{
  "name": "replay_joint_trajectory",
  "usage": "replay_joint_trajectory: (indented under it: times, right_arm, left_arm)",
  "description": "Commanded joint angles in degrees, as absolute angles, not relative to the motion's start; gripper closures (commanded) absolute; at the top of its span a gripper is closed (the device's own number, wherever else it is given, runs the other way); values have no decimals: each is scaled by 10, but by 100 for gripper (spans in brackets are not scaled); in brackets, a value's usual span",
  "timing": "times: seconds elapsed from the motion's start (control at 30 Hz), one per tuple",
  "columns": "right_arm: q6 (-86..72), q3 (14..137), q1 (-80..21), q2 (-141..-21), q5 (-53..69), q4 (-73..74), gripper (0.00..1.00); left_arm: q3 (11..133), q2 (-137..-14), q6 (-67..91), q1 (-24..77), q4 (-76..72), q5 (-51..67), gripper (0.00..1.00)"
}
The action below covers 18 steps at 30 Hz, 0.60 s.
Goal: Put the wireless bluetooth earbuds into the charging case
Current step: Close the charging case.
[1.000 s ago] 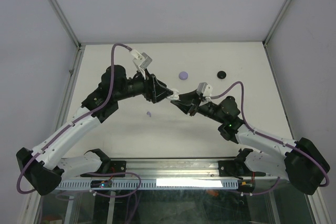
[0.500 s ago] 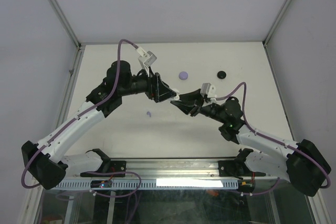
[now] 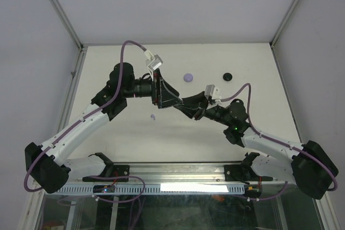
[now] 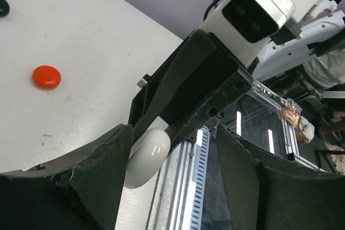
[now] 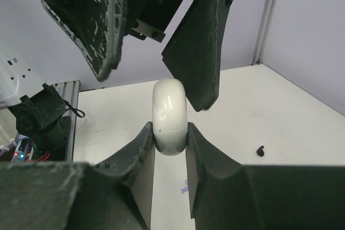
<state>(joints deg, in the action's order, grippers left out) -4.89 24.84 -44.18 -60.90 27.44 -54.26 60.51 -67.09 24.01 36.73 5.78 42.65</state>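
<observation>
I read the white case [image 5: 170, 117] as glossy, between my black right fingers [image 5: 141, 154]. My left fingers [image 5: 102, 20] above it are black with pale scuffs. Past them the counter [image 3: 242, 57] is off-white, with a lilac case [image 3: 188, 77], a black case [image 3: 228, 76] and a red disc [image 4: 46, 77].

The desk [image 3: 178, 133] is a flat, off-white surface. A lilac case [image 3: 187, 77] and a black case [image 3: 228, 76] lie apart from each other toward its far edge. A lilac bud [image 3: 153, 117] lies nearer the middle. A red case [image 4: 46, 77] lies flat. A black bud [image 5: 261, 151] lies alone.
</observation>
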Motion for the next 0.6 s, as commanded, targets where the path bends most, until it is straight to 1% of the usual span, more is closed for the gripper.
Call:
replay_joint_trajectory:
  times: [0.0,0.13,0.23,0.33,0.4,0.47,0.57]
  right_arm:
    - [-59,258,-443,-615,276,-552,97]
    - [-63,258,-443,-612,281,-531,97]
    - [-62,267,-438,-598,275,-471,96]
    - [-80,276,-433,-586,240,-389,97]
    - [-96,281,-409,-577,227,-336,97]
    - [-116,287,-396,-568,205,-277,97]
    - [-138,293,-374,-554,171,-198,99]
  left_arm:
    - [601,-638,247,364,3,474,36]
    - [598,-634,244,351,5,473,36]
    - [603,-630,230,327,33,446,35]
    - [614,-629,210,291,97,368,34]
    - [617,-630,208,253,130,331,33]
    - [620,-631,201,217,163,291,30]
    - [635,-631,166,193,223,201,26]
